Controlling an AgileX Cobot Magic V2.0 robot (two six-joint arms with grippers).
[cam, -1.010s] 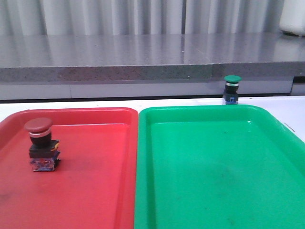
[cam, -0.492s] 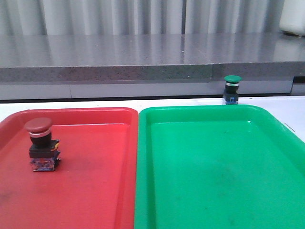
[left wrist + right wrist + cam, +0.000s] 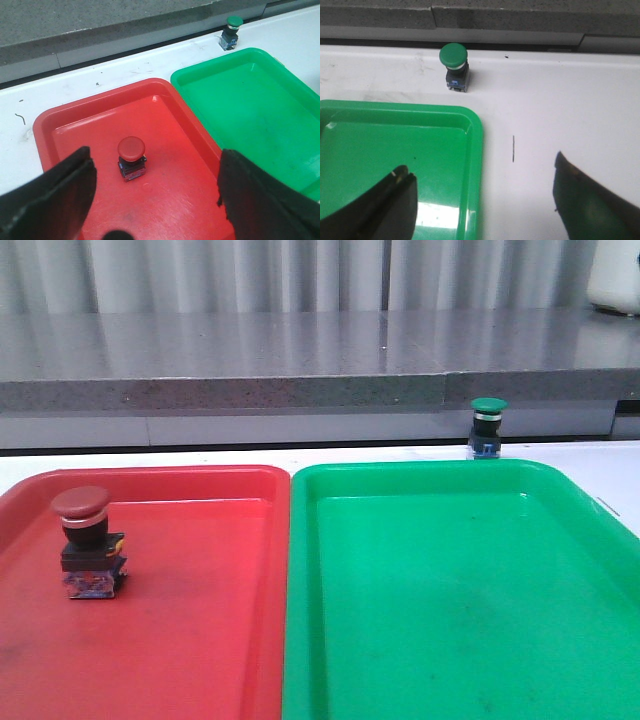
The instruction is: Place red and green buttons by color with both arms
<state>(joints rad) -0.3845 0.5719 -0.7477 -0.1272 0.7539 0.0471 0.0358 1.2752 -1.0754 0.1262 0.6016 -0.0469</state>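
Both sets of fingers are spread wide and hold nothing: the left fingers (image 3: 47, 197) hang above the red tray (image 3: 200, 640), the right fingers (image 3: 590, 200) above the green tray's (image 3: 450, 620) far corner and the white tabletop (image 3: 560, 100). Upright inside the red tray stands the red button (image 3: 88, 542). On the tabletop just beyond the green tray stands the green button (image 3: 487, 427).
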